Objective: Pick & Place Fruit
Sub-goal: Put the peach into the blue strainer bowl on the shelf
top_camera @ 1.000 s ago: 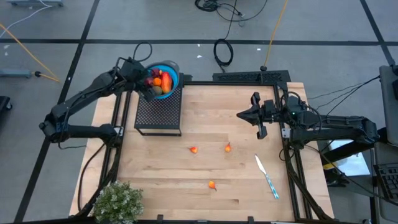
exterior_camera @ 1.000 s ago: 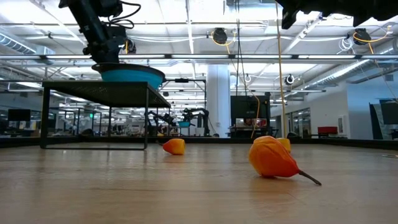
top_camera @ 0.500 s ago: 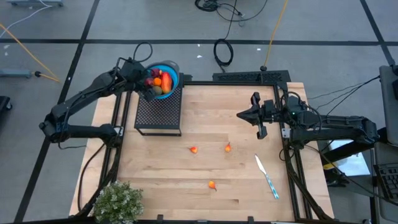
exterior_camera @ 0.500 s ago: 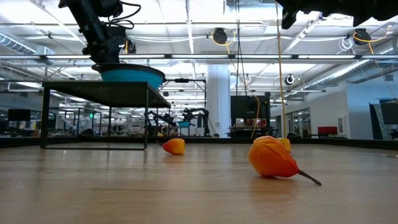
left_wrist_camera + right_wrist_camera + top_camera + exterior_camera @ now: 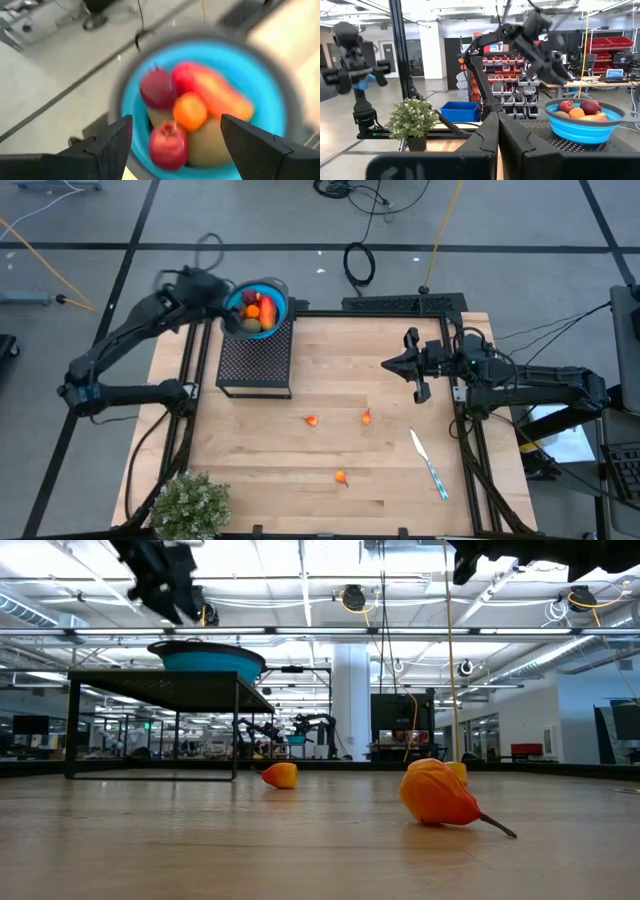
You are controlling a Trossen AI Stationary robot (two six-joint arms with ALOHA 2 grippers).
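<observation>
Left gripper (image 5: 225, 308) at the table's 11 o'clock, just beside the blue round bowl (image 5: 277, 292), fingers spread and empty. The bowl sits on a black mesh metal stand (image 5: 256, 358) and holds a red-orange oblong fruit (image 5: 216, 92), an olive-brown oval (image 5: 212, 145), two dark red balls (image 5: 158, 89) and a small orange ball (image 5: 190, 111). Three tiny orange bits (image 5: 339, 476) lie near table centre. Right gripper (image 5: 409, 366) at 2 o'clock, fingers pressed together, empty.

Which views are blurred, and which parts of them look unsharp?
In the high view, the left arm near the blue bowl is smeared by motion. In the low view, the left end effector above the bowl is blurred too. In the left wrist view, the bowl rim and the fruit look soft. In the right wrist view, the far arm is streaked.
</observation>
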